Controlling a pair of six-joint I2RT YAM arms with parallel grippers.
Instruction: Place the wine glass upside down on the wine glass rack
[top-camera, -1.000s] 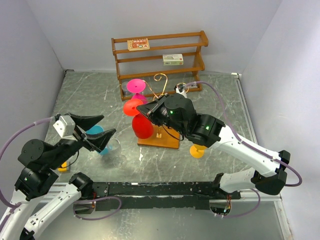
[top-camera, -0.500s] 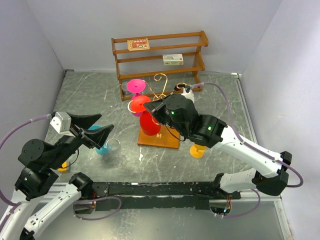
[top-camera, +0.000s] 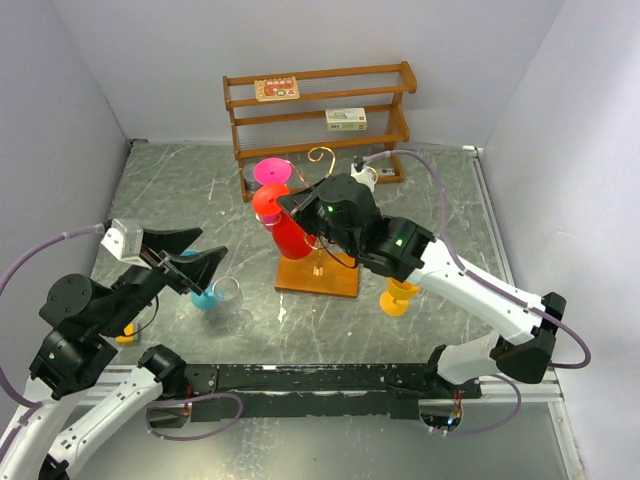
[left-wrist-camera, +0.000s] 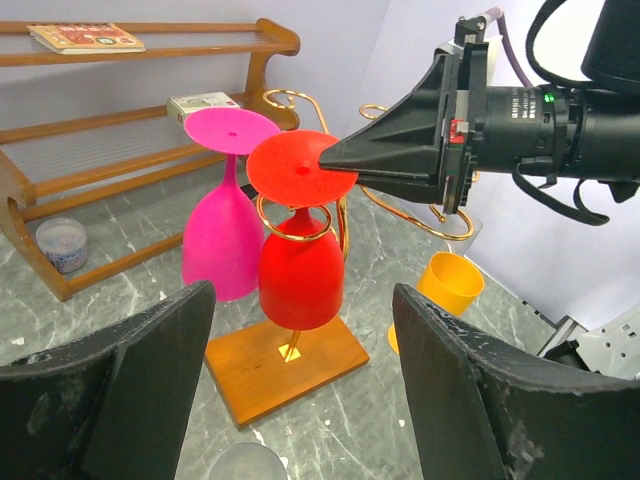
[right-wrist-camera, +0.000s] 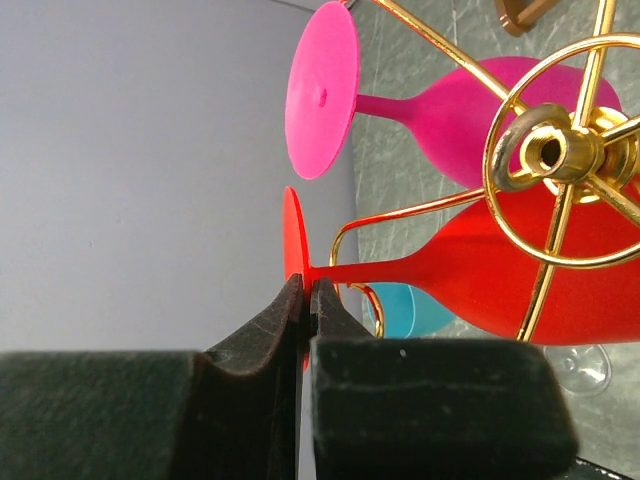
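The red wine glass (top-camera: 288, 242) hangs upside down, its stem inside a curled arm of the gold wine glass rack (top-camera: 318, 281). My right gripper (top-camera: 283, 205) is shut on the rim of the glass's round foot (left-wrist-camera: 296, 170), pinching it from the right (right-wrist-camera: 305, 286). The red bowl (left-wrist-camera: 300, 278) hangs just above the rack's wooden base (left-wrist-camera: 285, 368). A pink glass (top-camera: 272, 172) hangs upside down on another arm behind it. My left gripper (top-camera: 213, 250) stands open and holds nothing at the left, above a blue glass (top-camera: 205, 298) and a clear glass (top-camera: 229, 293).
The brown three-tier shelf (top-camera: 320, 110) stands at the back wall with two small boxes on it. An orange glass (top-camera: 398, 297) stands right of the rack under my right arm. Another orange piece (top-camera: 125, 333) lies under my left arm.
My right gripper has carried the red glass a little back, bringing its stem into the rack's curled arm. The left arm has barely shifted.
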